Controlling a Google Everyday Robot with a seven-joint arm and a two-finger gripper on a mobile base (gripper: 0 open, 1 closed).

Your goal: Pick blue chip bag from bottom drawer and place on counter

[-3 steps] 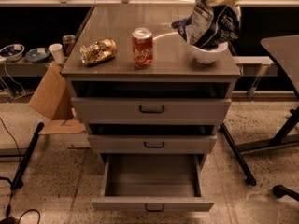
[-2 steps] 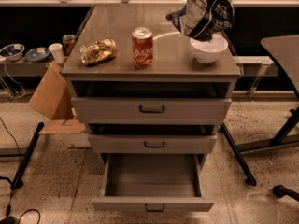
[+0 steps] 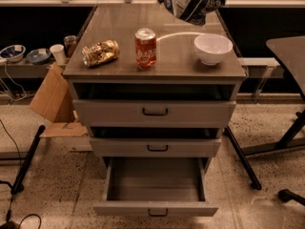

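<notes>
grey drawer cabinet (image 3: 155, 128) fills mid frame, seen from front & above. its grey-brown glossy top, the table (image 3: 119, 32), carries three things. bottom drawer (image 3: 155, 209) is pulled well out, deepest of the three, grey floor & walls showing, small dark bar handle on the front. mid drawer (image 3: 155, 147) and top drawer (image 3: 155, 112) sit only a bit out, dark gap over each. dark desk (image 3: 288, 56) on the right, its legs on speckled floor. folded cardboard (image 3: 50, 97) leans by the cabinet's left side. blue chip bag (image 3: 195, 1) is up in the air at the top edge of frame, over the table's back-right part, above & behind the bowl, clear of the surface; dark blue foil w/ white stripes and markings, crumpled, tilted, lower corner pointing down, upper part cut off by the frame. white bowl (image 3: 213, 48) at the front right of the table, upright. red soda can (image 3: 146, 48) stands upright near the middle front. crushed golden shiny can (image 3: 100, 53) lies on its side at the left front, apart from the red can. hand: not visible, past the top edge where the bag is cut off, so can't tell its opening or grip.
</notes>
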